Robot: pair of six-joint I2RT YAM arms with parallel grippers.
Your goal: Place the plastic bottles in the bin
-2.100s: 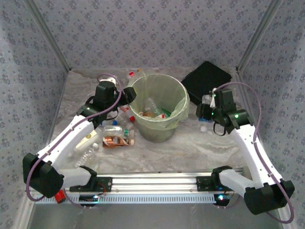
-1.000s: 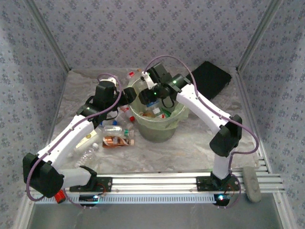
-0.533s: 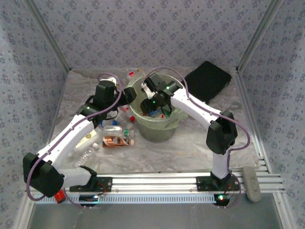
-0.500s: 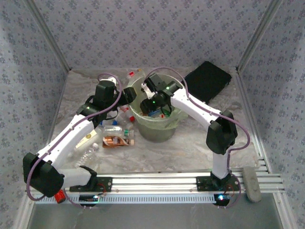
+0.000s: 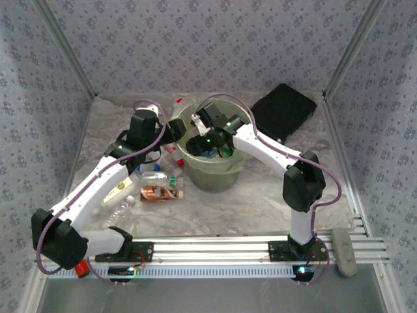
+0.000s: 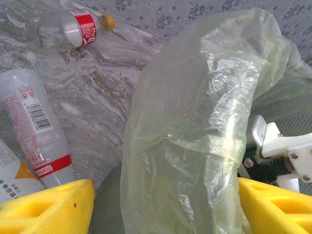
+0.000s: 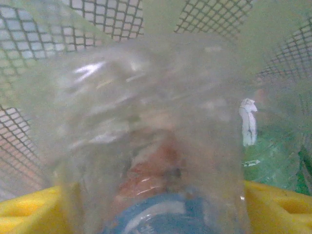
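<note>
Seen from overhead, the right arm, which two seconds ago was out beside the black box (image 5: 283,111), now stretches across the table (image 5: 260,195). The right gripper (image 5: 210,139) is sunk in the mouth of the bin (image 5: 241,153). The left gripper (image 5: 174,128) has not stirred from the bin's left rim, and loose bottles (image 5: 158,177) lie just beyond it.

Left wrist camera: the left gripper (image 6: 161,209) stands with its jaws apart and pinches nothing. The bin's liner (image 6: 204,112) billows between them. A red-labelled bottle (image 6: 80,27) and a second bottle (image 6: 34,126) lie on the table nearby.

Right wrist camera: a clear, blue-labelled bottle (image 7: 146,122) fills the gap of the right gripper (image 7: 151,204), with the bin's mesh wall (image 7: 29,58) behind it. Clamped or already let go, I cannot tell.

This bottle looks as good as delivered, but several more wait on the left.
</note>
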